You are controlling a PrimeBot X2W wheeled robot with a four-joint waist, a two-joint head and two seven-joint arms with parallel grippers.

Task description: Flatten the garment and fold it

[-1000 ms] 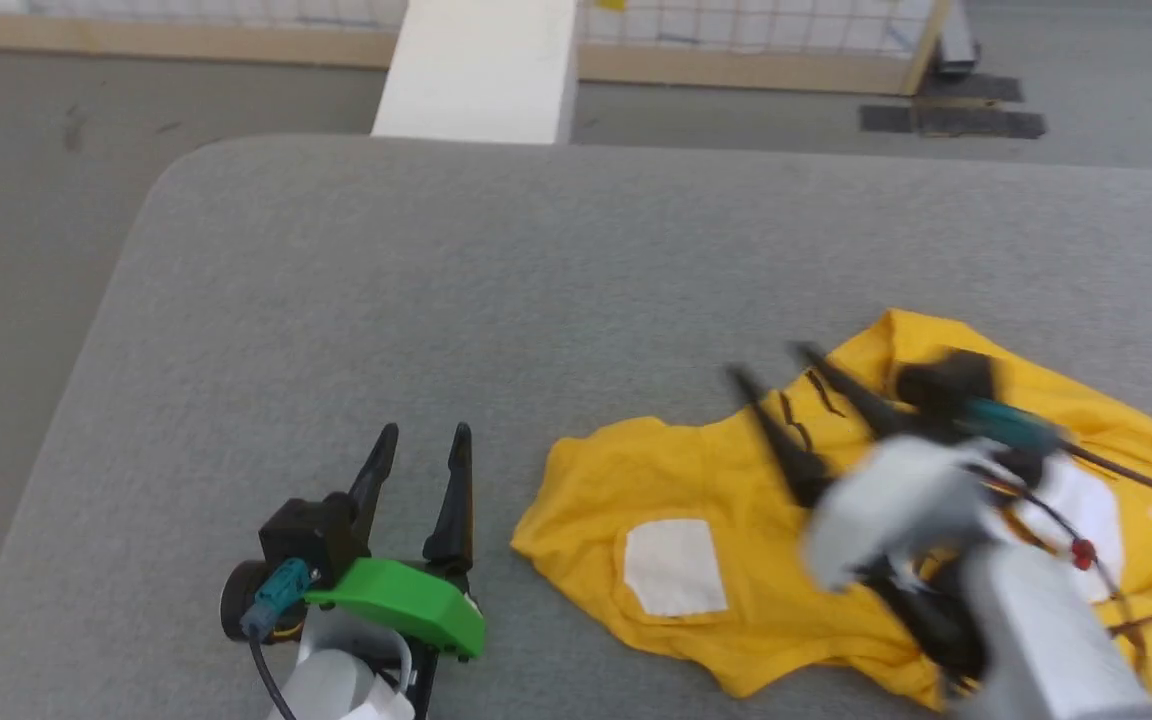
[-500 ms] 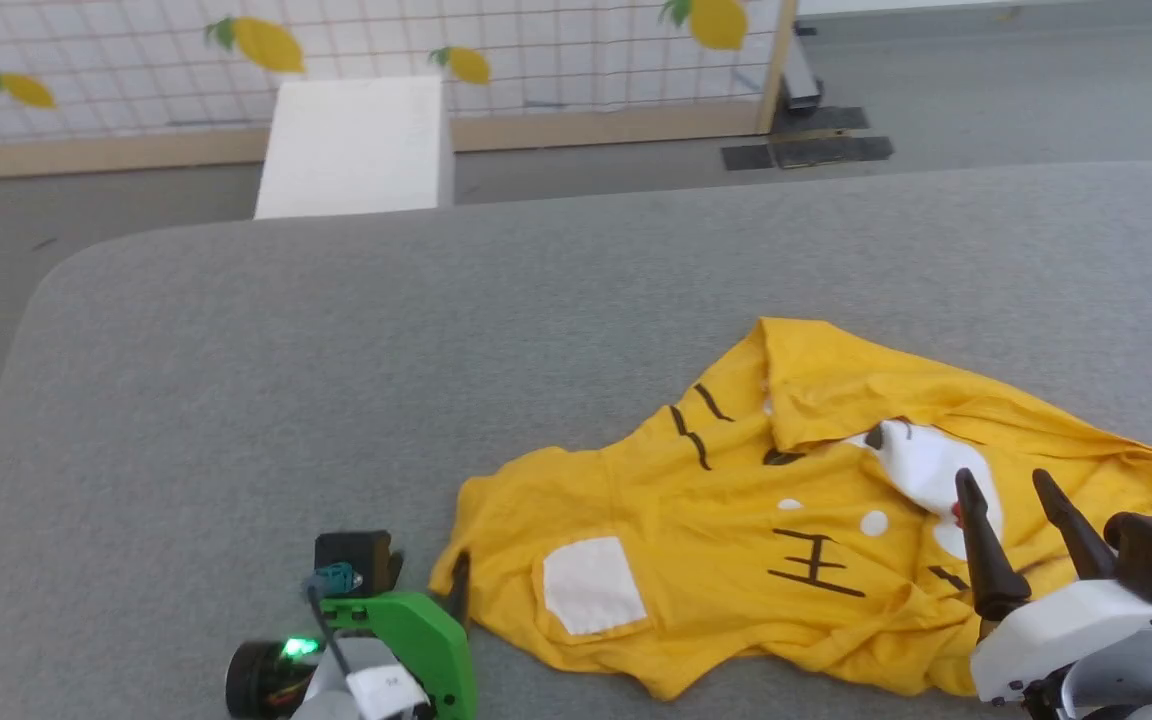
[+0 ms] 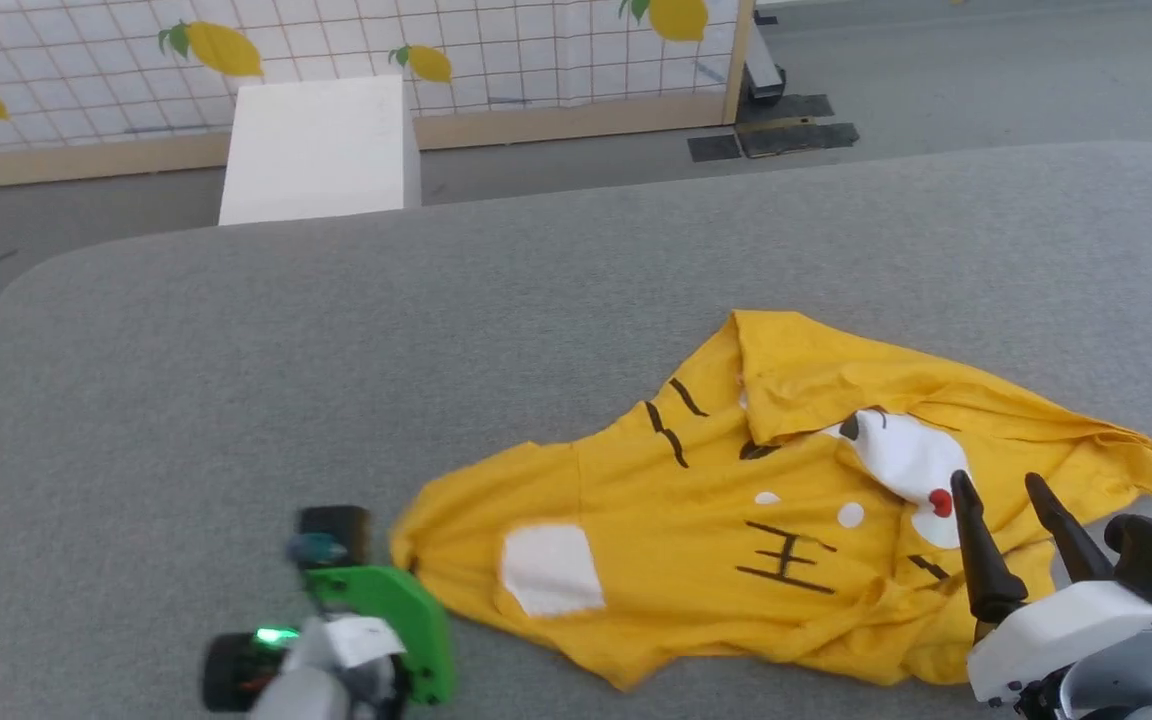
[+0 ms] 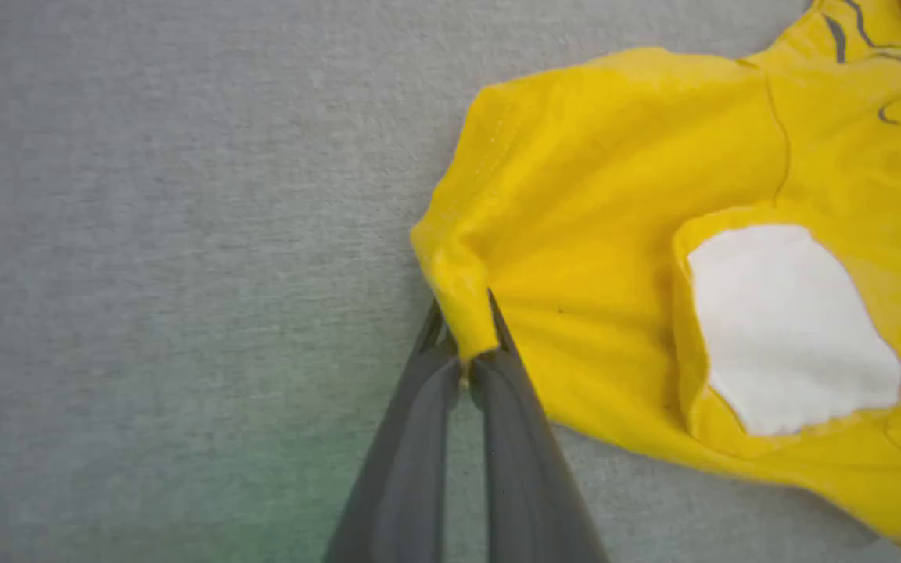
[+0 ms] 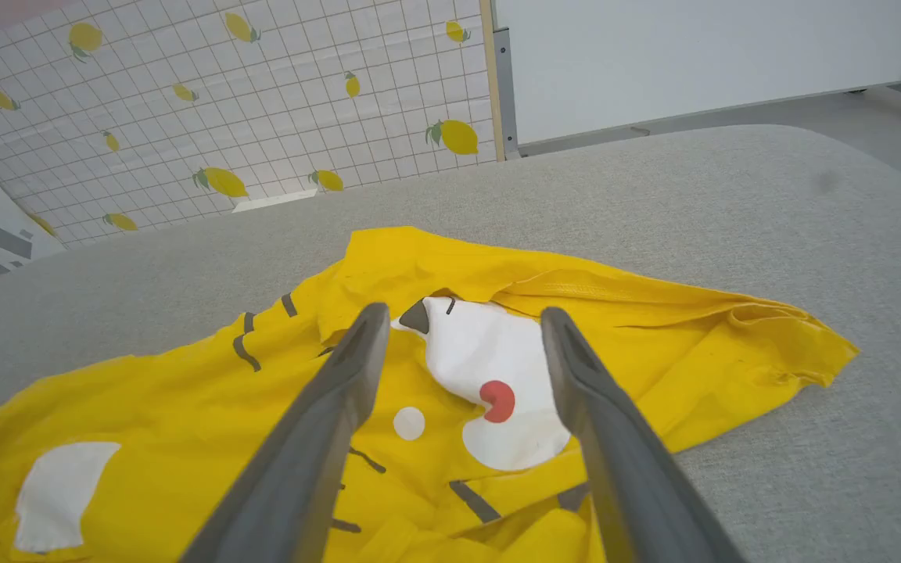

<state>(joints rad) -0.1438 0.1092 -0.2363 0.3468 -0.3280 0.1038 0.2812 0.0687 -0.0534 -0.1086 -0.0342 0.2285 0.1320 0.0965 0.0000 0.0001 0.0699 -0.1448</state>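
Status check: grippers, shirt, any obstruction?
Left gripper shut on garment, sleeve edge. Right gripper open, over garment. Garment crumpled on table, unfolded. No obstruction seen.

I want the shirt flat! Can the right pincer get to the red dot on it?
Probably yes. The right pincer stands open just short of the red dot on the yellow T-shirt, with nothing in between.

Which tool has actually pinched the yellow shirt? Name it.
The left tool, shut on the garment's bunched edge; the right tool stands open over the face print.
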